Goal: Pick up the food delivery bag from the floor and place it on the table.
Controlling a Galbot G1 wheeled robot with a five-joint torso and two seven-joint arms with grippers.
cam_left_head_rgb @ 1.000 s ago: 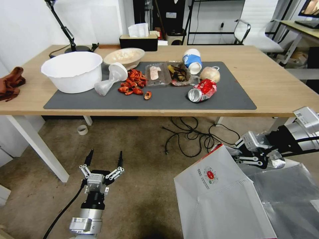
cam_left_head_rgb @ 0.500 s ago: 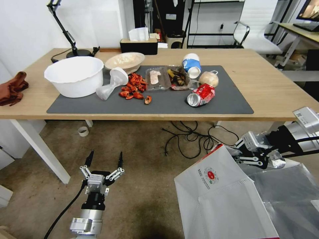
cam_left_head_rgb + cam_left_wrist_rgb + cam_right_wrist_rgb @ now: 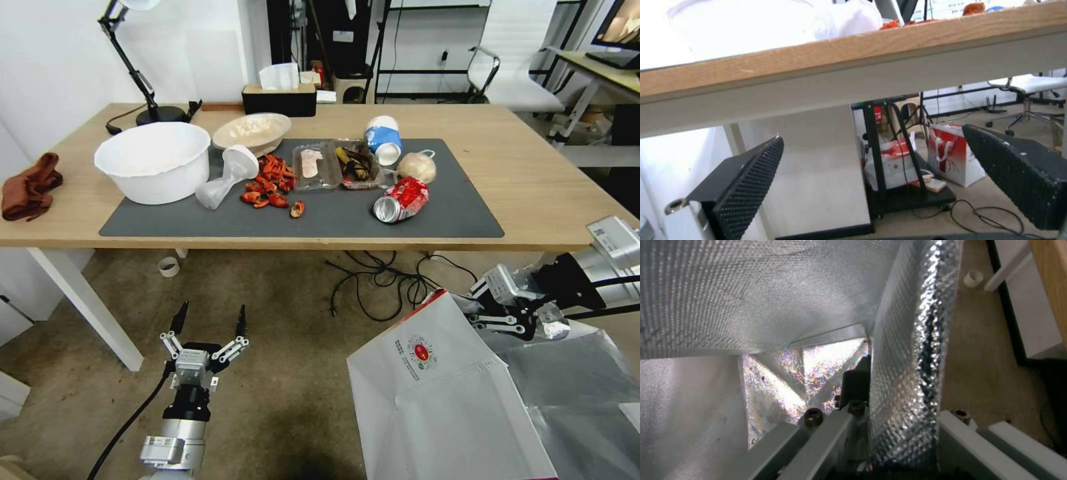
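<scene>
1. The food delivery bag [image 3: 433, 393], white with a red rim and a small round red logo, sits below and in front of the table's [image 3: 533, 173] near right corner, its silver foil lining showing at the open top.
2. The right gripper [image 3: 480, 319] is clamped on the bag's top rim; in the right wrist view one finger [image 3: 857, 385] lies inside against the foil wall [image 3: 902, 350], the other outside it.
3. The left gripper [image 3: 208, 321] is held level well above the carpet, in front of the table's near edge towards its left end, its two black fingers spread wide and holding nothing.
4. On the dark grey mat [image 3: 320, 217] lie a white bowl [image 3: 153, 160] and a crushed red can [image 3: 400, 200].
</scene>
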